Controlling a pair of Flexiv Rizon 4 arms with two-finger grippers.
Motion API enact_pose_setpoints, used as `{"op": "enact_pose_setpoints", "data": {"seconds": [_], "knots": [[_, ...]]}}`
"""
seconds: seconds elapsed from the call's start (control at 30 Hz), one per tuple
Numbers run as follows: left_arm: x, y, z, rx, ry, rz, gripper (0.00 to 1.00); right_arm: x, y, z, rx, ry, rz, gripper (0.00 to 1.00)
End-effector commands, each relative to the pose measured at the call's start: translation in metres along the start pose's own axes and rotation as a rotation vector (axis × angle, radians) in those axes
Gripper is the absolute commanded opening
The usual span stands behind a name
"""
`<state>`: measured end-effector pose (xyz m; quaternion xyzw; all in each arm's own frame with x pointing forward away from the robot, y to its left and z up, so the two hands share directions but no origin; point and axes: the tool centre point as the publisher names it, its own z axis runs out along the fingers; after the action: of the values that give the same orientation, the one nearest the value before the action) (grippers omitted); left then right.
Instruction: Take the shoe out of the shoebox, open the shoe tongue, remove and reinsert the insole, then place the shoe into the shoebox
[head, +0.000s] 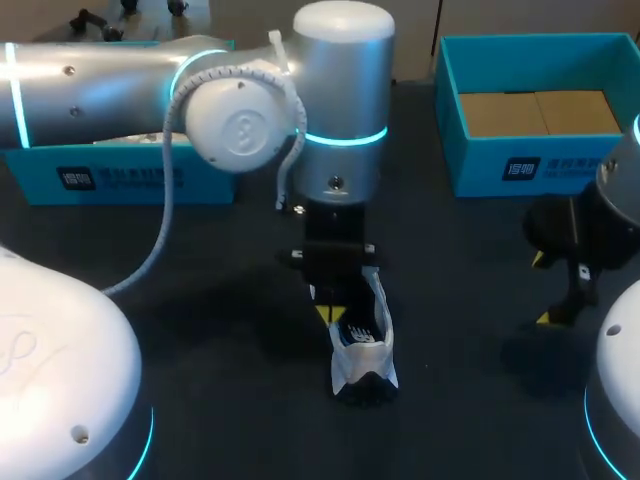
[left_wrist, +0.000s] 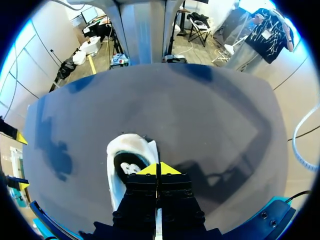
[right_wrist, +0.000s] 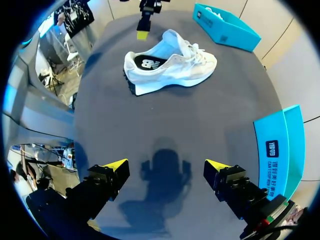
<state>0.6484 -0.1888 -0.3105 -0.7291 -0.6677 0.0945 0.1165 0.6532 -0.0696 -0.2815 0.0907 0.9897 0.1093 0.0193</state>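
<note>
Where dark table (head: 200, 300) fills every view, teal shoebox (right_wrist: 280, 150) sits beside right gripper (right_wrist: 167, 167), fingers wide apart. White shoe (right_wrist: 170, 65) stands on sole well ahead. Head and left wrist views show shoe opening under left gripper (left_wrist: 159, 169), tips pressed together.

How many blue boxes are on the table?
2. The left blue box sits at the back, partly behind the left arm; the right blue box sits at the back too. More could hide behind the arms.
</note>
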Motion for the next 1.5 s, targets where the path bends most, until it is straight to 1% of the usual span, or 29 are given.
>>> {"op": "enact_pose_setpoints", "data": {"seconds": [0.03,0.17,0.2,0.27,0.3,0.43,0.6,0.77,0.93,1.13,1.17,1.27,1.37,1.4,1.47,1.5], "knots": [[-0.017,0.005,0.012,-0.005,0.019,0.004,0.0,0.001,-0.001,0.0,0.0,-0.003,-0.001,1.0],[-0.023,0.012,0.019,0.0,0.035,0.003,0.0,0.001,-0.001,0.0,0.0,-0.003,-0.001,1.0],[-0.025,0.014,0.021,0.011,0.044,0.006,0.0,0.001,-0.001,0.0,0.0,-0.003,-0.001,1.0],[-0.026,0.017,0.025,0.005,0.048,0.01,0.0,0.001,-0.001,0.0,0.0,-0.003,-0.001,1.0],[-0.027,0.018,0.026,0.018,0.054,0.019,0.0,0.001,-0.001,0.0,0.0,-0.003,-0.001,1.0],[-0.029,0.022,0.032,0.022,0.061,0.025,0.0,0.001,-0.001,0.0,0.0,-0.003,-0.001,1.0],[-0.028,0.024,0.041,0.043,0.081,0.032,0.0,0.001,-0.001,0.0,0.0,-0.003,-0.001,1.0],[-0.022,0.021,0.045,0.051,0.088,0.047,0.0,0.001,-0.001,0.0,0.0,-0.003,-0.001,1.0],[-0.021,0.016,0.055,0.036,0.099,0.066,0.0,0.001,-0.001,0.0,0.0,-0.003,-0.001,1.0],[-0.019,0.02,0.068,0.03,0.097,0.06,0.0,0.001,-0.001,0.0,0.0,-0.003,-0.001,1.0],[-0.018,0.021,0.07,0.041,0.091,0.061,0.0,0.001,-0.001,0.0,0.0,-0.003,-0.001,1.0],[-0.016,0.022,0.073,0.036,0.076,0.065,0.0,0.001,-0.001,0.0,0.0,-0.003,-0.001,1.0],[-0.015,0.024,0.078,0.002,0.057,0.06,0.0,0.001,-0.001,0.0,0.0,-0.003,-0.001,1.0],[-0.015,0.025,0.08,-0.021,0.054,0.056,0.0,0.001,-0.001,0.0,0.0,-0.003,-0.001,1.0],[-0.016,0.025,0.08,-0.02,0.052,0.053,0.0,0.001,-0.001,0.0,0.0,-0.003,-0.001,1.0],[-0.016,0.025,0.077,-0.019,0.05,0.051,0.0,0.001,-0.001,0.0,0.0,-0.003,-0.001,1.0]]}}
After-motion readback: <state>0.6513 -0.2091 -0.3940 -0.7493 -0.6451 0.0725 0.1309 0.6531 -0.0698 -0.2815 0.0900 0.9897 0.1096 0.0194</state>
